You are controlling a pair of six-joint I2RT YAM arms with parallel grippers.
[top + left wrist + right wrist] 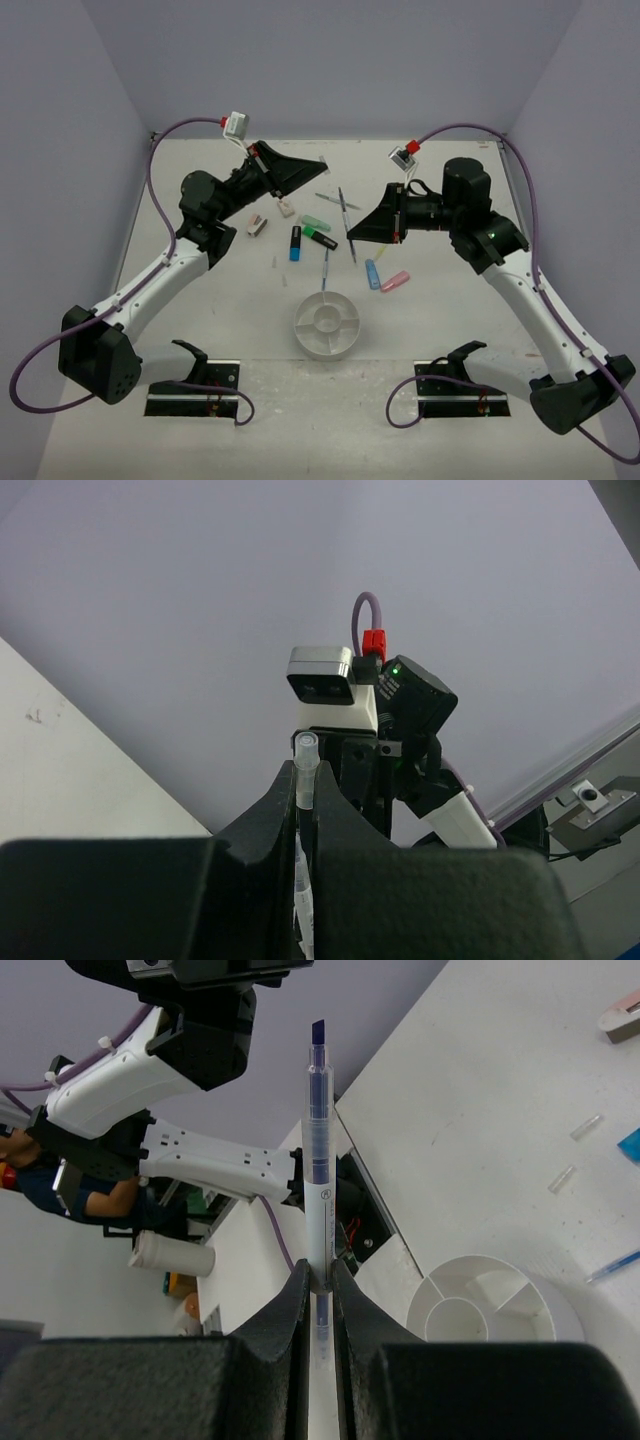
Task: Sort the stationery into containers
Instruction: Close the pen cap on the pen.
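Observation:
My left gripper is raised over the far table and shut on a small clear pen cap; its fingertips pinch the cap. My right gripper is shut on a blue-and-white pen that crosses its jaws, above the scattered stationery. The round white dish with wedge compartments sits near the front centre and also shows in the right wrist view. On the table lie a blue highlighter, a green one, a black one, a pink one and an eraser.
A grey pen, a blue pen, a second blue highlighter and a small white item lie between the arms. Two black stands sit at the near edge. Purple walls enclose the table.

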